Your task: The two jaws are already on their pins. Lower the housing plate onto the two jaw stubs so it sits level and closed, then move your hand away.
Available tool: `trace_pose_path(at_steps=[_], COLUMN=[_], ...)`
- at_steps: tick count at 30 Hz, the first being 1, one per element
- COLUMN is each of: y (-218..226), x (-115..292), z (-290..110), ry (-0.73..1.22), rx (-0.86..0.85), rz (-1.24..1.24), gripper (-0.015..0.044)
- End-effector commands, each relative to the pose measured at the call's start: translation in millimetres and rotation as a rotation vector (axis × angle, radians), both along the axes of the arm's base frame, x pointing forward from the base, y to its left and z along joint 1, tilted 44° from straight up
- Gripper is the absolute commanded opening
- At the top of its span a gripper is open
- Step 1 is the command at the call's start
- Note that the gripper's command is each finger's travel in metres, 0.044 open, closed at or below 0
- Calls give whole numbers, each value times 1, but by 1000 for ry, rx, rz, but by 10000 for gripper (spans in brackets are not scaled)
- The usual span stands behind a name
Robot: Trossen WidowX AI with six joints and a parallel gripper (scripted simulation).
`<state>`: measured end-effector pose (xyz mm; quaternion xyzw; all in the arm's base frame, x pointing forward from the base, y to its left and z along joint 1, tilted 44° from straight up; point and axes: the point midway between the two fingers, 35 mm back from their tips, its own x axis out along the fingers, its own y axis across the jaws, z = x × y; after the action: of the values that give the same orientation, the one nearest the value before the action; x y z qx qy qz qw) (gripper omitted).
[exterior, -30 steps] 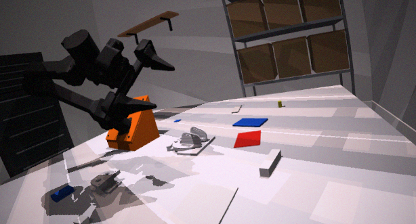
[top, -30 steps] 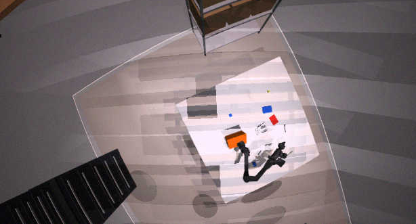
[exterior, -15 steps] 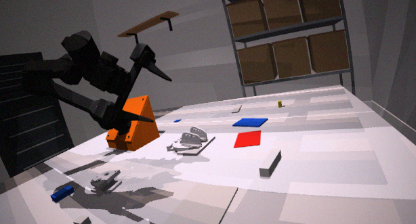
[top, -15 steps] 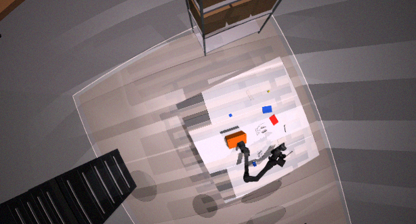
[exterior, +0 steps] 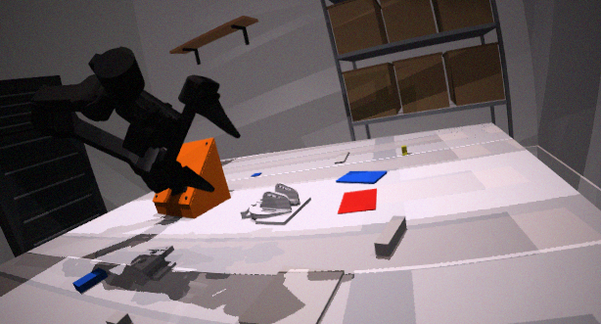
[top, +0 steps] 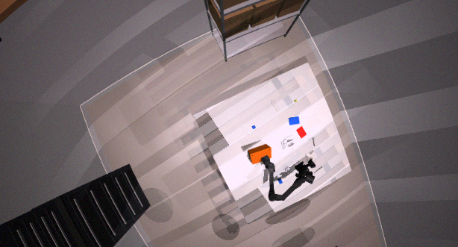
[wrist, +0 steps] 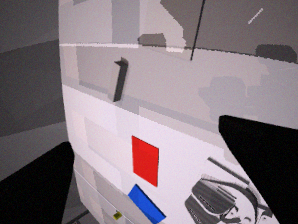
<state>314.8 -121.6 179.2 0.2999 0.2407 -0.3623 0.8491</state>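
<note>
The two grey rounded jaws stand side by side in the middle of the table, beside a thin angled grey bar; in the top view they are small grey outlines. A grey slotted part, which looks like the housing plate, lies apart from them, near the front left in shadow. I cannot tell its exact tilt. My gripper is open and empty, raised above the table with its fingers wide apart. Nothing shows between the fingertips. Jaw pins and stubs are too small to tell.
An orange wedge block stands behind the arm. A blue plate and a red plate lie beyond the jaws. A grey bar lies right; a small blue block lies front left.
</note>
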Motion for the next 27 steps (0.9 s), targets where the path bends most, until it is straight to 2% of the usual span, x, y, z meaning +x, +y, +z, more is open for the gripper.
trace_pose_path(at_steps=[1, 27], y=[-4, -27], x=[-4, -46], z=[-1, -6], ry=[-8, -106], rx=[44, 290], rz=[-75, -619], gripper=[440, 440])
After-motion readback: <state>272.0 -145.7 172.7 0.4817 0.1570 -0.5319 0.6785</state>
